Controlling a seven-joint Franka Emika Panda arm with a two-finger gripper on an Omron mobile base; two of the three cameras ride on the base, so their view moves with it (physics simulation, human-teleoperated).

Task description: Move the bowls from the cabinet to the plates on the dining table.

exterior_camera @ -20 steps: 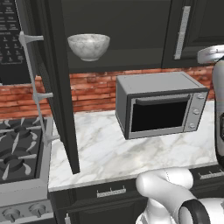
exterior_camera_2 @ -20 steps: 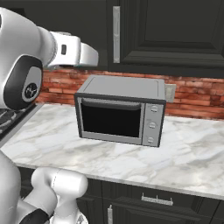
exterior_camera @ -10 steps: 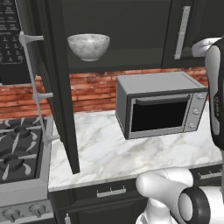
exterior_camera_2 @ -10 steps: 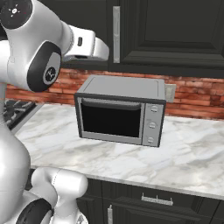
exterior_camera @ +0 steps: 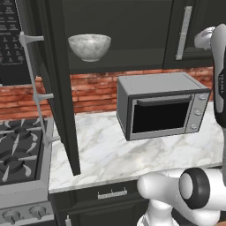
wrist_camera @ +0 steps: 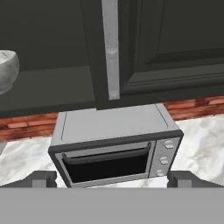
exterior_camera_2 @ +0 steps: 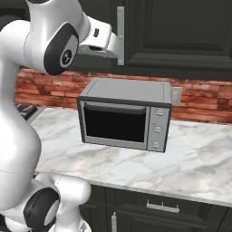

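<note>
While the white arm rises at the near edge of both base views, its end effector shows in the hand view as two dark finger tips set wide apart with nothing between them, pointed toward the grey microwave. From the right base view the hand sits high, just in front of the closed cabinet door, close to that door's long silver bar handle.

Below and ahead lies the marble desk, white with grey veins, above dark drawers with short horizontal handles. A gas stove stands at its left end. The microwave stands on the desk against the red brick wall, its dark glass door shut, its knobs on the right side.

Above the brick is the dark cabinet. Its left door stands swung open toward the camera, edge on, the silver handle facing the stove. Inside, on the bottom shelf near the left side, sits the white-grey marbled bowl, upright. In the hand view the same bowl peeks in at the left edge, well apart from the finger tips.
</note>
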